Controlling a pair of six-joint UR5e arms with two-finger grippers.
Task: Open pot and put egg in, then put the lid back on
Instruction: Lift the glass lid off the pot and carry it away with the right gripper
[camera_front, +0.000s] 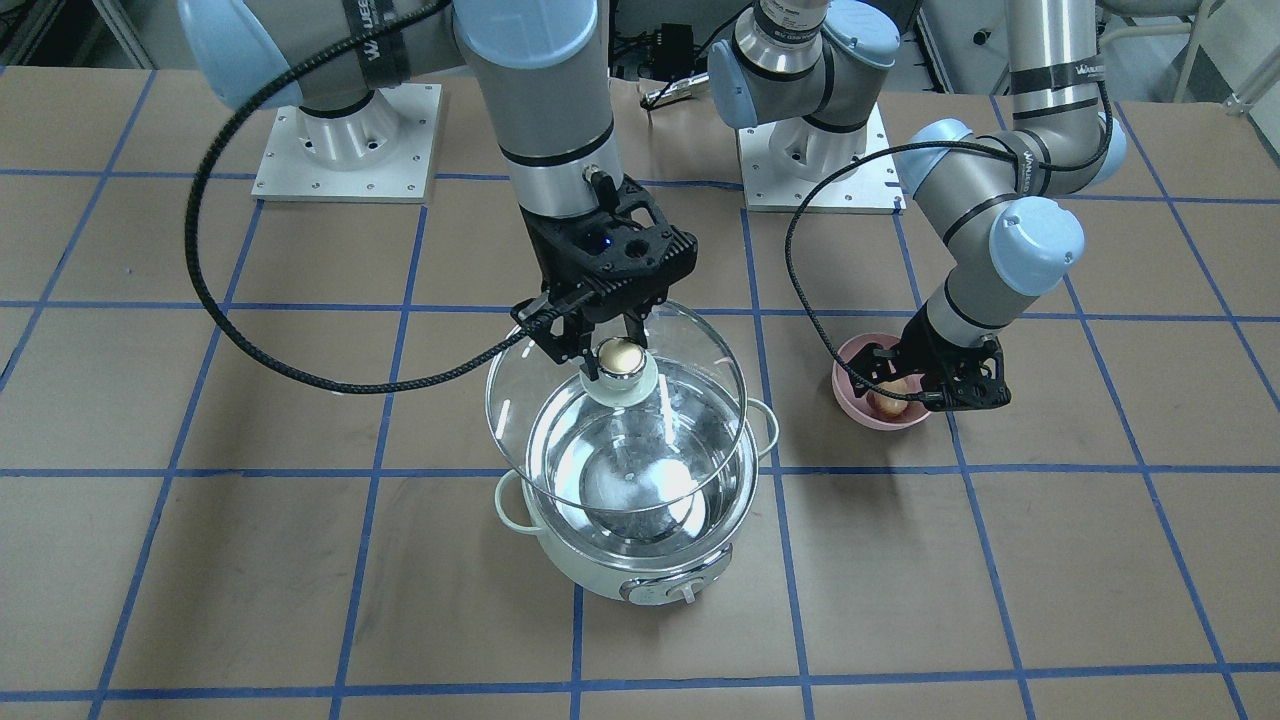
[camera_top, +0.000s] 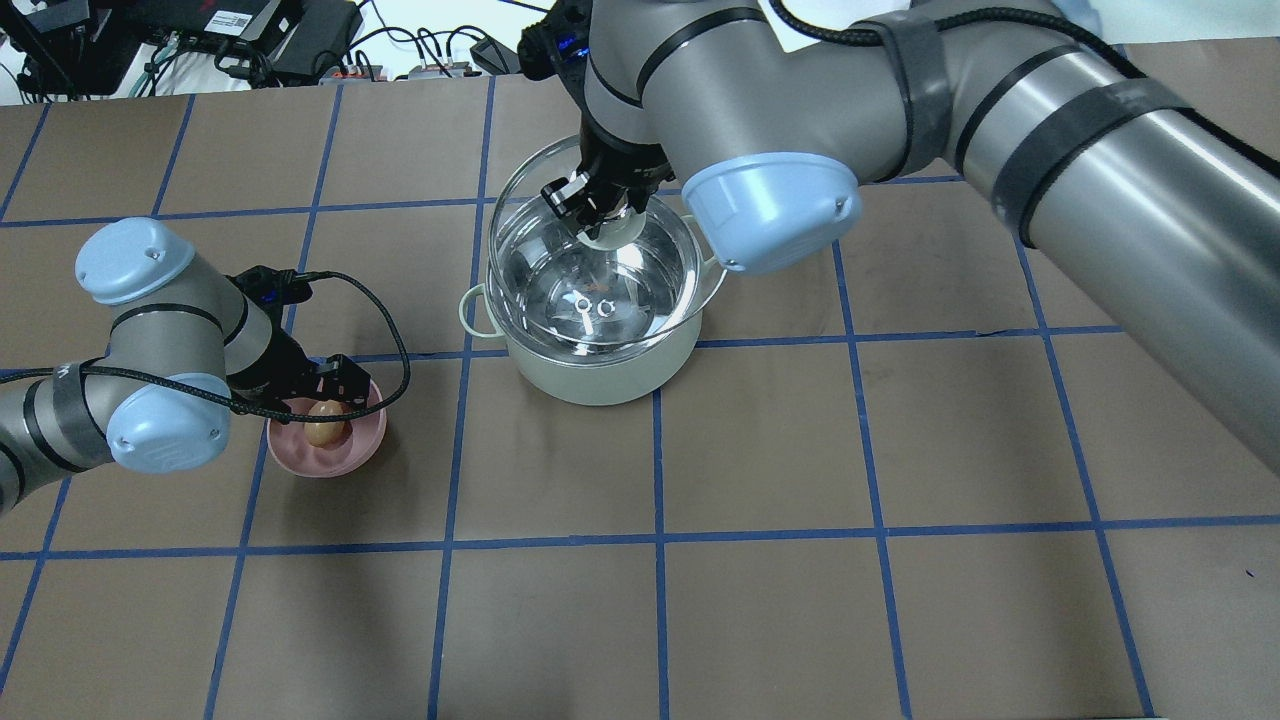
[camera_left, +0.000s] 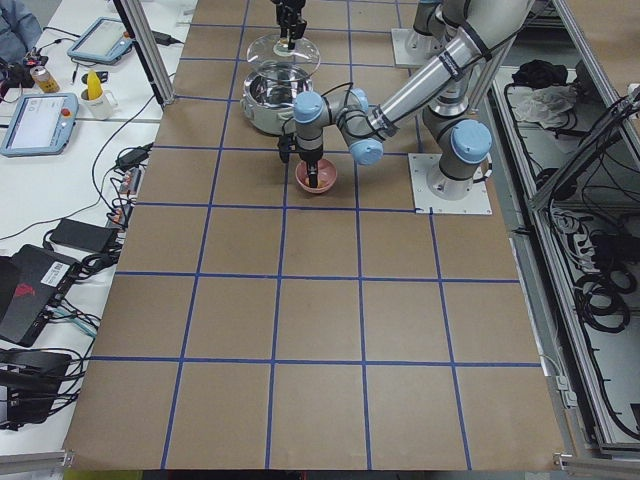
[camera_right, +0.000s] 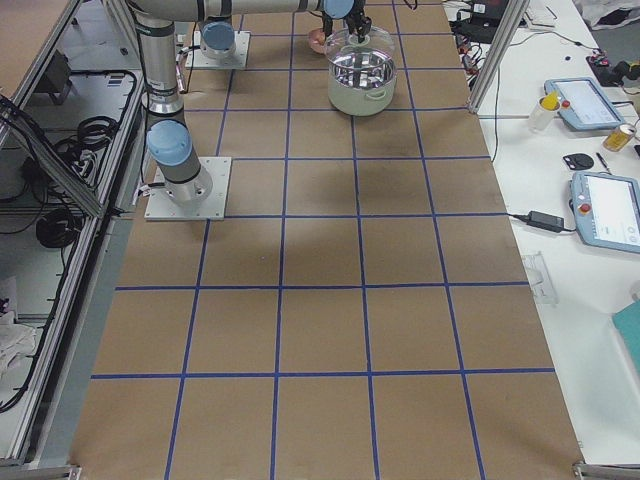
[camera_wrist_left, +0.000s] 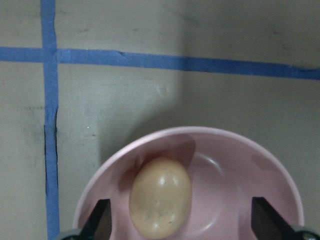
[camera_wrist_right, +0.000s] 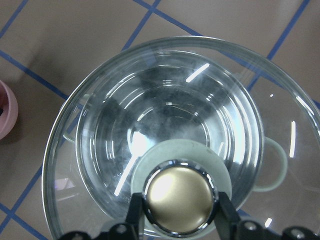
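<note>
Opening done: right gripper (camera_front: 605, 340) clamps the clear glass lid (camera_front: 700, 380) above the round mint-white pot (camera_front: 600, 570). Left gripper (camera_wrist_left: 182, 225), jaws apart, straddles the small tan egg (camera_wrist_left: 160, 197); next, probably a gentle close.

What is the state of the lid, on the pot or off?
Off. The right claw holds the lid by its knob, raised above the open pot.
</note>
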